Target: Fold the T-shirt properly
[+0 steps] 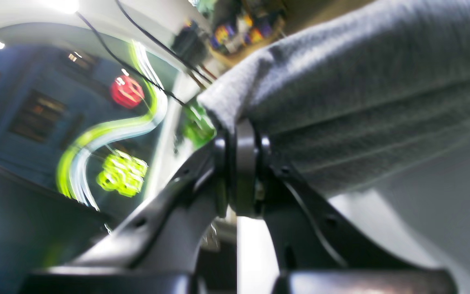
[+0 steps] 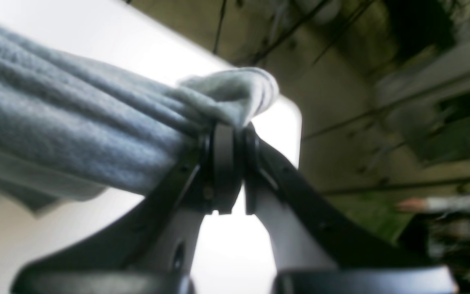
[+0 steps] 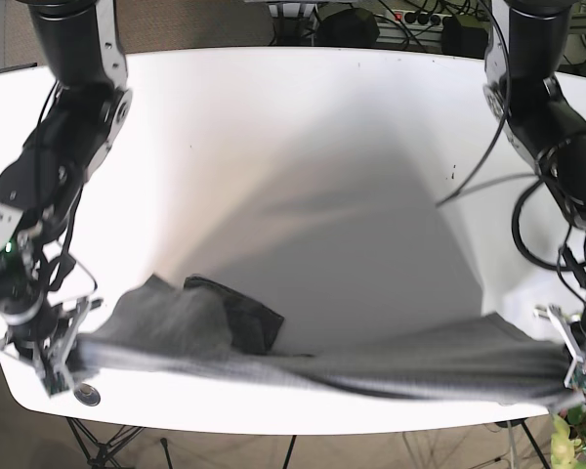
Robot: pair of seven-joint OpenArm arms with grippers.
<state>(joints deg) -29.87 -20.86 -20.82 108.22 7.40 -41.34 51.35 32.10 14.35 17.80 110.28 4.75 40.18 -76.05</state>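
Note:
The grey T-shirt (image 3: 313,369) is stretched tight across the near edge of the white table, lifted at both ends. My left gripper (image 1: 241,134) is shut on one end of the T-shirt (image 1: 353,98), at the base view's right (image 3: 569,363). At the opposite end (image 3: 73,354) my right gripper (image 2: 227,130) is shut on a bunched corner of the T-shirt (image 2: 76,122). A loose sleeve part (image 3: 210,313) still lies crumpled on the table.
The white table (image 3: 303,176) stretches away behind the shirt. Cables and a power strip (image 3: 420,20) lie beyond its far edge. A black cable (image 3: 479,176) hangs by the arm on the base view's right. Green leaves (image 3: 581,440) sit at the lower right corner.

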